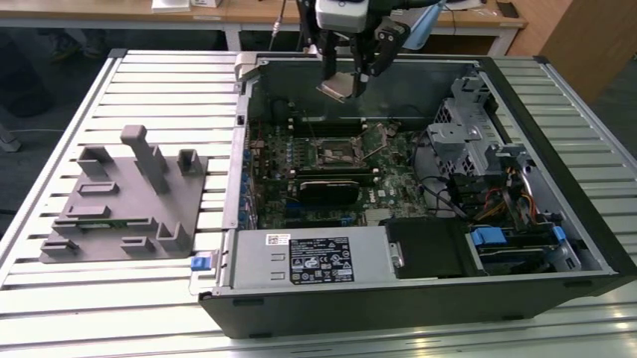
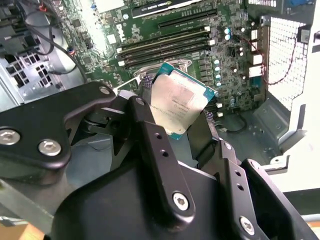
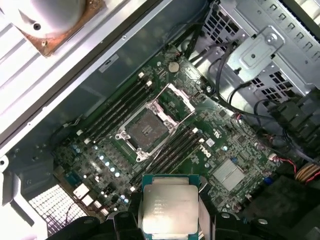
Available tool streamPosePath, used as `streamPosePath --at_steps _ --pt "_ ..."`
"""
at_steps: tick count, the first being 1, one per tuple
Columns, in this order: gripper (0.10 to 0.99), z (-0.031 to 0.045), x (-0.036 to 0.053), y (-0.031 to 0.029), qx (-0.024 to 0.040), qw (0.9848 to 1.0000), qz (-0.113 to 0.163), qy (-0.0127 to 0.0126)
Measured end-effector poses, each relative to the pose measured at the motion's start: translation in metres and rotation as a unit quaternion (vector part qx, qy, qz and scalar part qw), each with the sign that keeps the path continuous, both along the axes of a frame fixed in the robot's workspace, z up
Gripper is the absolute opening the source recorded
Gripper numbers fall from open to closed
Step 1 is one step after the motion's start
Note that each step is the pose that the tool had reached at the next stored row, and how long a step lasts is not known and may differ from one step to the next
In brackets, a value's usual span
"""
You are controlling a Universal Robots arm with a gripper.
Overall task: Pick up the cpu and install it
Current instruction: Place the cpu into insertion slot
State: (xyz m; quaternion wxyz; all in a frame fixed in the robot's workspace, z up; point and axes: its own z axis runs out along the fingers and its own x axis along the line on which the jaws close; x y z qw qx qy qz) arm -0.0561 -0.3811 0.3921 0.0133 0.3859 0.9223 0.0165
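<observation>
In the exterior view, your hand (image 1: 344,80) hangs over the far end of the open case (image 1: 398,313), which lies on the table (image 1: 149,82). It is closed on the cpu (image 1: 336,89), held tilted between the fingers. The pick-up looks done to me. The install is not: the socket (image 1: 333,153) lies bare, well below the chip. The far case wall stands close behind the hand, and the drive cage (image 1: 468,134) crowds the exterior view's right.

In the second wrist view, the fingers (image 2: 150,132) pinch the cpu (image 2: 177,102) by two opposite edges, silver top towards the camera, with the board well beyond it.

In the first wrist view, the cpu (image 3: 167,210) sits apart from the socket (image 3: 147,131), whose frame (image 3: 175,97) is swung open. Memory slots (image 3: 172,150) flank the socket closely on two sides, and cables (image 3: 225,65) trail near the cage. I judge that open room lies straight above the socket, with little around it.
</observation>
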Motion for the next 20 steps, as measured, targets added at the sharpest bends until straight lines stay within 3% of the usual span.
streamPosePath --at_steps 7,20 --pt "0.533 -0.0004 0.0 0.0002 0.0 0.9997 -0.026 0.0" --pt "0.533 -0.001 0.0 0.0002 0.0001 0.9989 -0.046 0.0"
